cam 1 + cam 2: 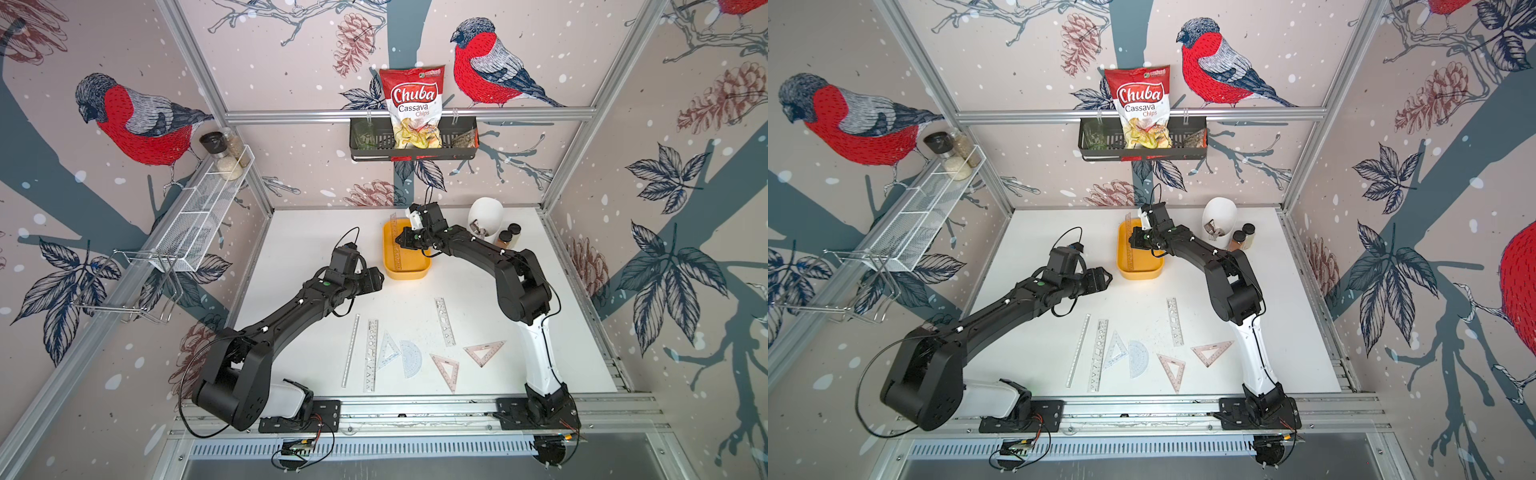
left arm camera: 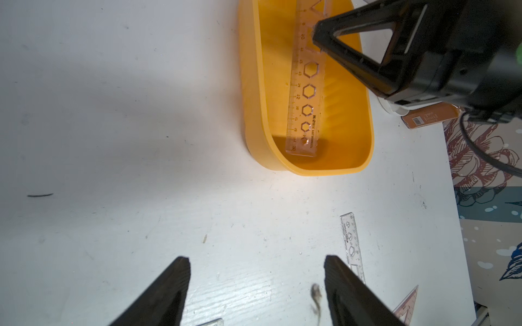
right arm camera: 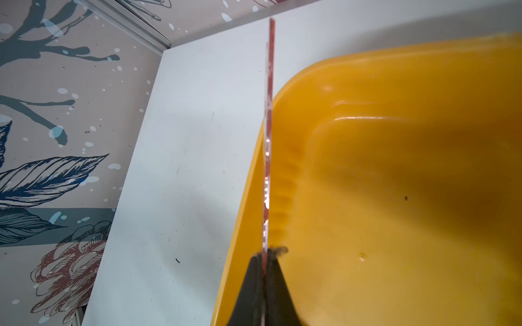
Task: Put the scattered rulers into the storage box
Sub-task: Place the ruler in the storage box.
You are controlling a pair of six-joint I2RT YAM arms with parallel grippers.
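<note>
The right gripper (image 3: 264, 254) has its black, tapered fingers pinched flat against a thin, pinkish see-through stencil ruler (image 2: 308, 93), which shows edge-on as a glossy sliver in the right wrist view. This ruler is cut through with a row of hexagons and printed with a scale. It stands tilted inside the storage box (image 1: 409, 274), a smooth yellow-orange plastic tub with rounded corners and low walls. Its lower end sits down by the box floor at the near wall, though contact cannot be told, and its upper end rises past the far rim. The left gripper (image 2: 254, 259) hangs over the table (image 1: 291, 257), a matt white top marked with scuffs. Its two dark wedge-shaped fingers are spread wide with nothing between them. Nearer the arm bases, well apart from the box, seven more flat plastic pieces lie on the table. They are a long clear straight ruler (image 1: 351, 351), a clear stencil strip (image 1: 371, 355) just beside it, a pale blue triangle (image 1: 388, 349) next to a half-round protractor (image 1: 411, 357), a narrow pinkish triangle (image 1: 446, 370), a wide pinkish triangle (image 1: 484, 351), and a second stencil strip (image 1: 444, 322).
</note>
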